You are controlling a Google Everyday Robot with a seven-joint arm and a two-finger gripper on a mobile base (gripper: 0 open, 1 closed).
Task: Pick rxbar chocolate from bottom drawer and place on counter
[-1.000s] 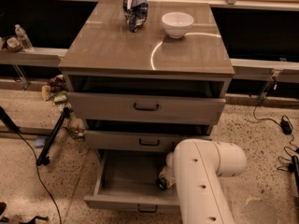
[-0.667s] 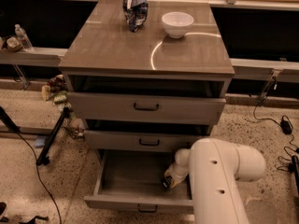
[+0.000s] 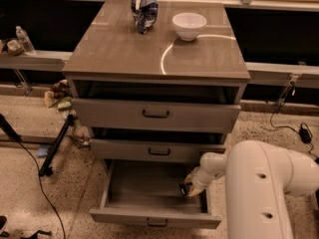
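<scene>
My pincer (image 3: 193, 183) is at the drawer's (image 3: 139, 190) 3 o'clock side, touching the bar (image 3: 185, 188), and it's clamped. Light, slick wrapper, I'd pinch mid-width

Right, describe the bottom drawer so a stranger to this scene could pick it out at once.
Find the cabinet with the glossy counter on top and three drawers down its front. The bottom drawer is the lowest, nearest the floor. Unlike the two shallower ones above, it is pulled far out, showing its grey inside, with the gripper down in its right side.
</scene>
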